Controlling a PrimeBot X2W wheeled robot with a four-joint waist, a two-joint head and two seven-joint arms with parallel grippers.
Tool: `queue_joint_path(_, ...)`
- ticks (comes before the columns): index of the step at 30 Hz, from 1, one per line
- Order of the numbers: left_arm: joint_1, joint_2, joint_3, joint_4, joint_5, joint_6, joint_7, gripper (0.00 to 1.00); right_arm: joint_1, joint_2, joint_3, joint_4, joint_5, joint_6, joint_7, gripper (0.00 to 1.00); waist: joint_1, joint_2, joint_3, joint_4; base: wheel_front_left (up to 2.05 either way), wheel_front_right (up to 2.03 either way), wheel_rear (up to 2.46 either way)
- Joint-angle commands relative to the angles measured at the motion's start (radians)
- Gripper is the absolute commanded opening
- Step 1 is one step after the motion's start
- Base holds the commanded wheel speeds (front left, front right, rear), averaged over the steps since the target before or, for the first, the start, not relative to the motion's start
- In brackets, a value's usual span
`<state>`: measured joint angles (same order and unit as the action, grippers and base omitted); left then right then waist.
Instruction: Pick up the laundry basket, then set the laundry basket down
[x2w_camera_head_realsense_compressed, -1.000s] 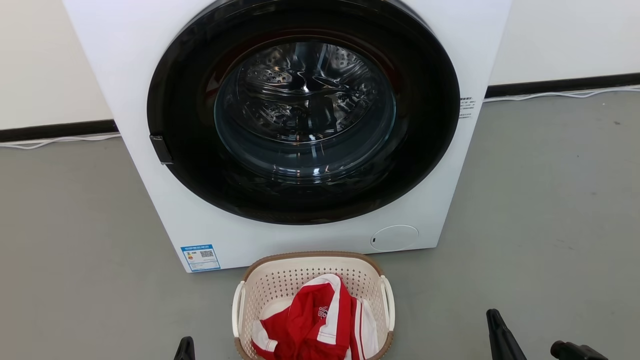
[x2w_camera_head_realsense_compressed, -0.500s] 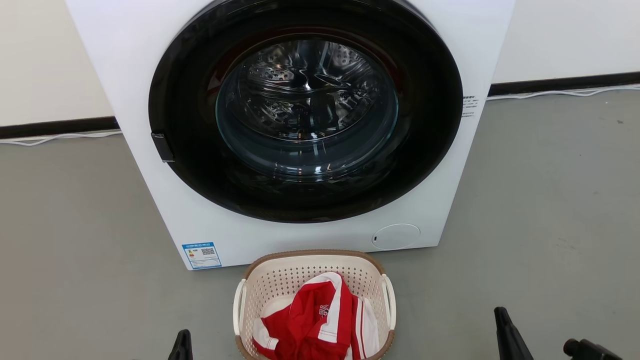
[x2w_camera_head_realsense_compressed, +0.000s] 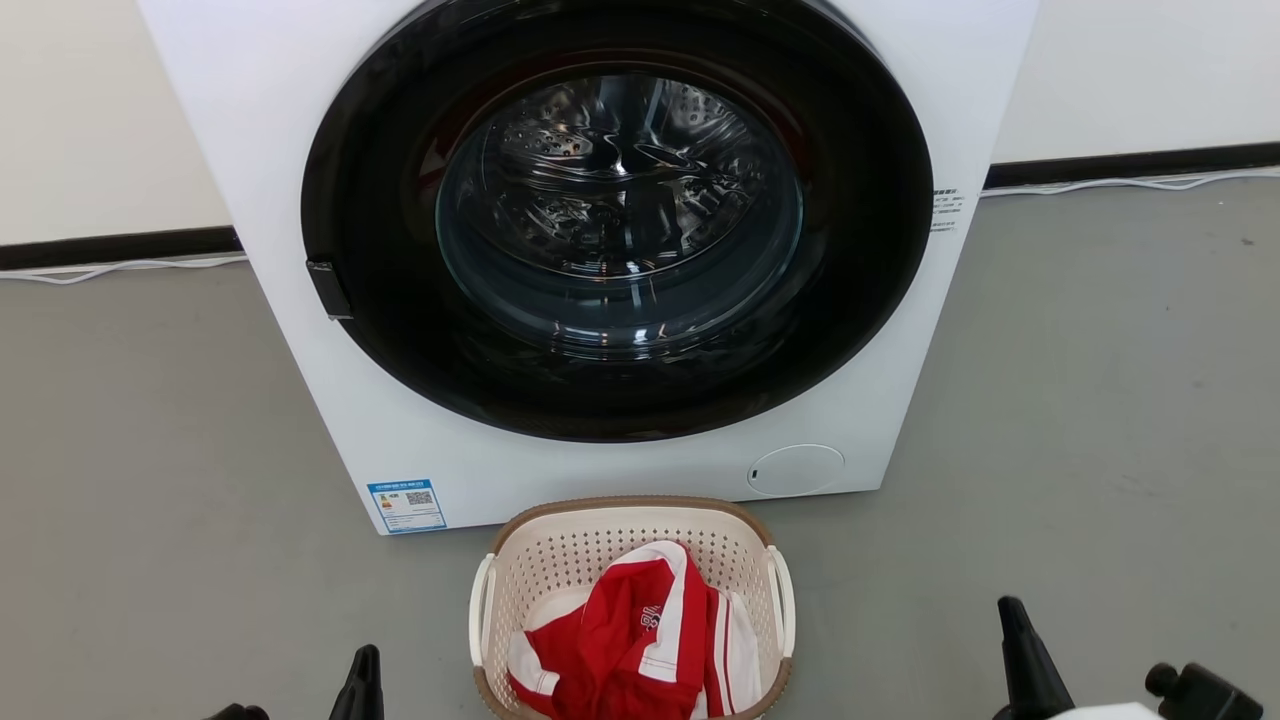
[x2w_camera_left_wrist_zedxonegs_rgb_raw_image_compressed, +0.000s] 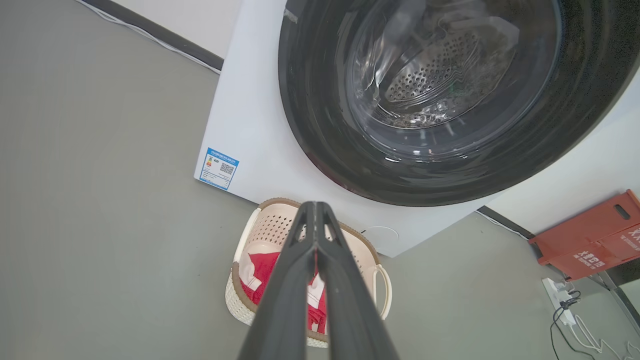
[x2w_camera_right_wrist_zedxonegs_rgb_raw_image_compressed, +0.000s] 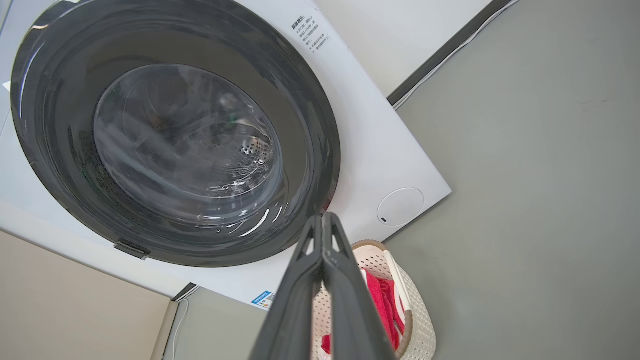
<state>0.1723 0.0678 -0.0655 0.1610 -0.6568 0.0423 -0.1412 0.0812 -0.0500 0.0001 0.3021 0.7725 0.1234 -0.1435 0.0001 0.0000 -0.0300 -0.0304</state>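
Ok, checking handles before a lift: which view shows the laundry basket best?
The head view: the laundry basket sits nearly whole, both handles clear. In the left wrist view the left end effector crosses its middle; in the right wrist view the right end effector covers part of it.
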Motion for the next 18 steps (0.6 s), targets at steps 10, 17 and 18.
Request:
queue_joint_path(10,-0.079,0.009,0.032,-0.009,-0.139,-0.029,0.027,0.00,-0.067,-0.012,-0.009,-0.034,0.119,0.003,0.035,0.00,-0.0001,0.0000,0.004,0.004,0.00,0.00,0.00)
queue_joint_path(17,-0.099,0.009,0.042,0.000,-0.222,-0.044,0.046,0.00,-0.078,-0.013,-0.017,-0.036,0.192,0.004,0.055,0.00,-0.0001,0.0000,0.007,0.006,0.00,0.00,0.00)
queue_joint_path(18,-0.101,0.009,0.044,0.002,-0.234,-0.046,0.049,0.00,-0.080,-0.013,-0.018,-0.037,0.203,0.004,0.057,0.00,-0.0001,0.0000,0.007,0.007,0.00,0.00,0.00)
